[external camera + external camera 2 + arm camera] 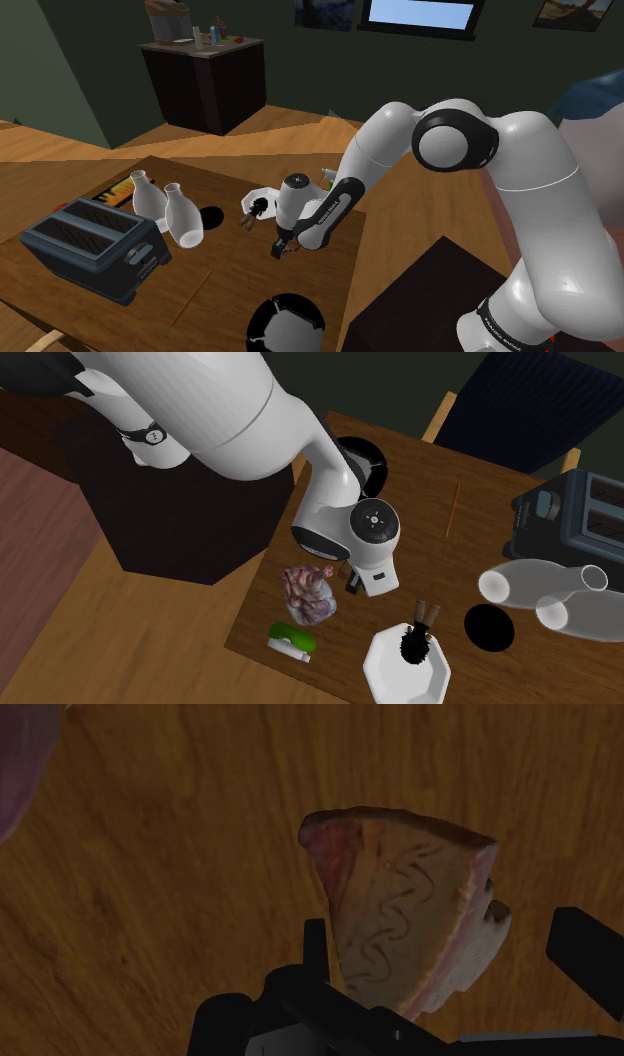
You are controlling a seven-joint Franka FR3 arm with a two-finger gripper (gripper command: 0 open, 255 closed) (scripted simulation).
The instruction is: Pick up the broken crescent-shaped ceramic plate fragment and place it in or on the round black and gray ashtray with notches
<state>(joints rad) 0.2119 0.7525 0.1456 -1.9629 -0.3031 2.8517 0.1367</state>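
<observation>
**Open fingers set low around the plate fragment**

The arm (520, 190) rose from the stand (420, 310), bent at a high elbow and sloped down toward the shoulder view's left; the hand pointed down at the table (230, 275), close above the wood. The gripper (438, 918) stood wide, and the plate fragment (410, 904), a wedge of pinkish-brown ware with squiggled lines, lay flat between the fingers; one finger (316, 949) sat just beside its straight side, whether touching I cannot tell; the other finger (585, 954) stood apart from its broken end, so nothing was clasped.

The fragment lay about midway along the table's edge nearest the stand; the ashtray (287, 322), round and black with pale parts, sat further along that same edge, near its corner, with bare wood between the two. Toward the other corner of that edge a pink lumpy thing (310, 595) lay just beside the hand, and a green and white item (292, 641) beyond it at the rim. A white dish (405, 674) holding a brush (416, 637), a black disc (490, 627), two white bottles (545, 597) and a toaster (570, 517) crowded the opposite side; a thin stick (452, 509) lay mid-table.
</observation>
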